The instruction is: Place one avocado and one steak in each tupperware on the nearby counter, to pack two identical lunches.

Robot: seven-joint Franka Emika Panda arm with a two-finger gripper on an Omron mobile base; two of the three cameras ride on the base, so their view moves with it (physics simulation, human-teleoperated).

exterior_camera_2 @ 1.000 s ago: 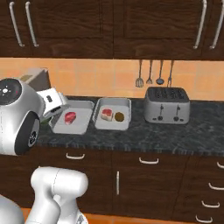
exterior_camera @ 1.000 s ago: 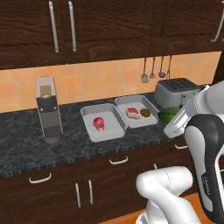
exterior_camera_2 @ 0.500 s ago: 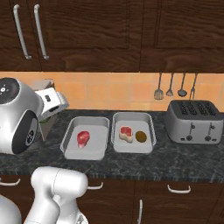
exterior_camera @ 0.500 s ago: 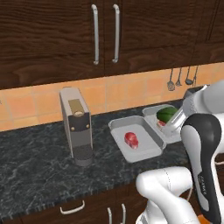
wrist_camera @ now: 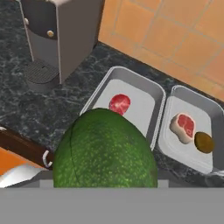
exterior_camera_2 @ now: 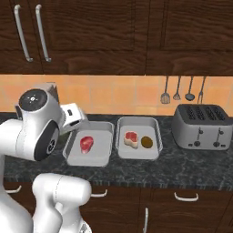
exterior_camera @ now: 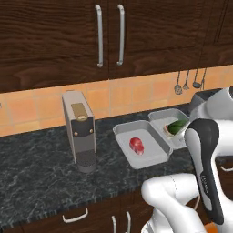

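Above the counter point(exterior_camera_2: 191, 166) I carry the avocado point(wrist_camera: 105, 151) pinched in the gripper. Left tupperware point(exterior_camera_2: 102, 157) holds 1 steak point(exterior_camera_2: 86, 144) only — I should lower beside that steak, not onto it, and release low so it cannot roll.

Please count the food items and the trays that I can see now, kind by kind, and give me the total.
Avocados: 2 (one large before the hand camera, one in the right tray)
Steaks: 2 (left tray, right tray)
Tupperware trays: 2 (left, right)
Total: 6
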